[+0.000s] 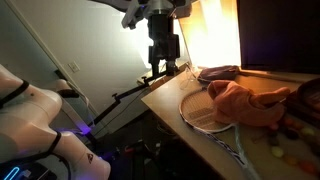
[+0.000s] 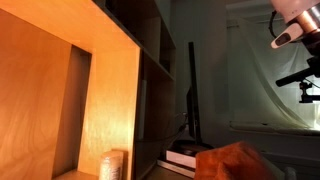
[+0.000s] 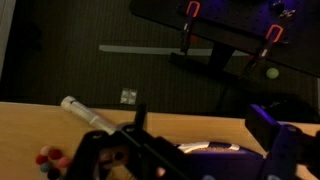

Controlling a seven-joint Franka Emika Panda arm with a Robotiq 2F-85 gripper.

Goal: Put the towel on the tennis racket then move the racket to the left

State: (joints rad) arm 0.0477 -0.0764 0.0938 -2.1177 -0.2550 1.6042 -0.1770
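The tennis racket [image 1: 203,112] lies flat on the wooden table [image 1: 170,98], its handle pointing toward the near edge. The orange towel [image 1: 246,100] lies bunched over part of the racket head; it also shows at the bottom of an exterior view [image 2: 236,162]. My gripper [image 1: 164,66] hangs above the far end of the racket head, clear of the towel, open and empty. In the wrist view my gripper [image 3: 198,160] straddles the racket's white and purple rim [image 3: 206,147]. The white handle [image 3: 88,116] runs off to the left. The towel is out of the wrist view.
Small coloured objects [image 1: 286,126] lie on the table beside the towel and show in the wrist view [image 3: 46,158]. A dark item [image 1: 218,72] sits by the lit wall. A camera stand arm [image 1: 130,92] reaches toward the table edge. A wooden shelf [image 2: 90,90] fills an exterior view.
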